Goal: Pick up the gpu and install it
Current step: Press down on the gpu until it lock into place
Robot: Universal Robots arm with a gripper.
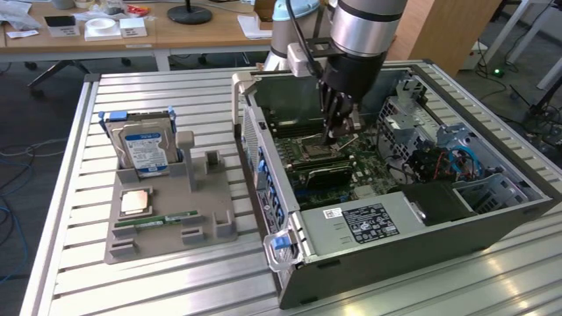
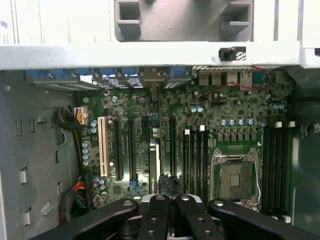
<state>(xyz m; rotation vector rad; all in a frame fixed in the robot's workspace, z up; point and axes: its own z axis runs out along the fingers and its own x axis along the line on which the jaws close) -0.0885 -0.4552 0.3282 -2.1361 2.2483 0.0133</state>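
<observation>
**Gripper closed inside the PC case**

Gripper (image 1: 336,135) was fully closed, fingers (image 2: 156,215) pressed together, down inside the open case (image 1: 457,224) just above the motherboard (image 2: 200,135). The gpu (image 1: 327,172) already sat on the board, right below the gripper, near the CPU socket (image 2: 235,177).

Computer case (image 1: 422,247): matt grey sheet metal with blue plastic latches; motherboard (image 2: 165,125): dark green, matt circuit board with black plastic slots and a bright metal processor socket frame (image 2: 235,175). Gripper (image 2: 170,200): black linkage fingers with a slight satin sheen, on an arm (image 1: 367,26) of brushed silver metal. Table (image 1: 79,217): ribbed aluminium, smooth and faintly reflective; parts holder (image 1: 167,210): matt grey plastic; hard drive (image 1: 145,148): metal body under a glossy blue and white label.
</observation>
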